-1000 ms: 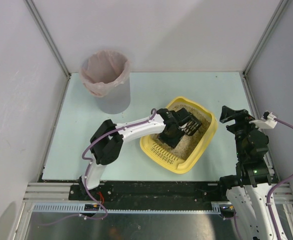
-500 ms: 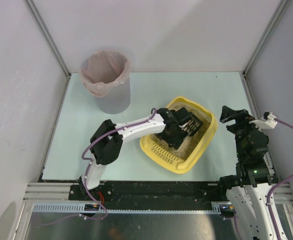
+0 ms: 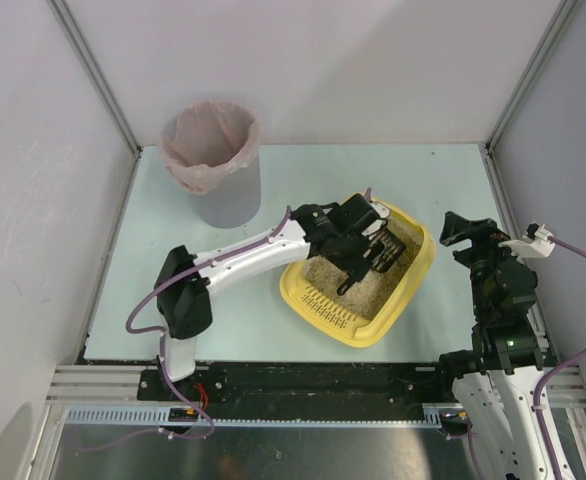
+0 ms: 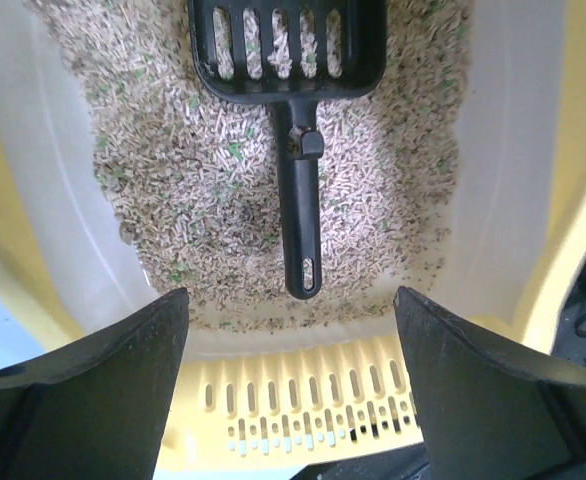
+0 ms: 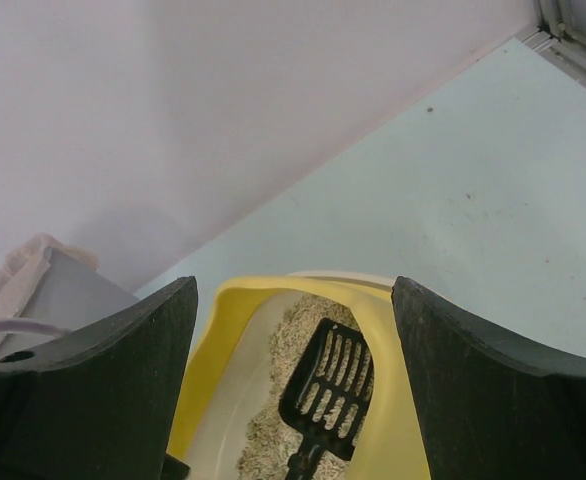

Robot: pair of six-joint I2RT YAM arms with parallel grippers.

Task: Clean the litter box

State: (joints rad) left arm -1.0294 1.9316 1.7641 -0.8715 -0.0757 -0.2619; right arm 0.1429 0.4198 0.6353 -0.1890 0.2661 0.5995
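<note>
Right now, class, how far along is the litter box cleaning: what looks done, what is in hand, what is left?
Done: probably the sifting; the black scoop lies flat on the litter inside the litter box. In hand: nothing; the left gripper hangs open above the scoop's handle, the right gripper open beside the litter box. Left: probably only drawing the left arm back.

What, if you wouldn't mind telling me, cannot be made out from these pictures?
- Scoop: left wrist view, top edge cuts off its head; top view, the left tool covers most of it.
- Litter box grille: right wrist view, below the bottom edge.
- Bin contents: top view, too dim to tell.
- Clumps in the litter: top view, too small.
</note>
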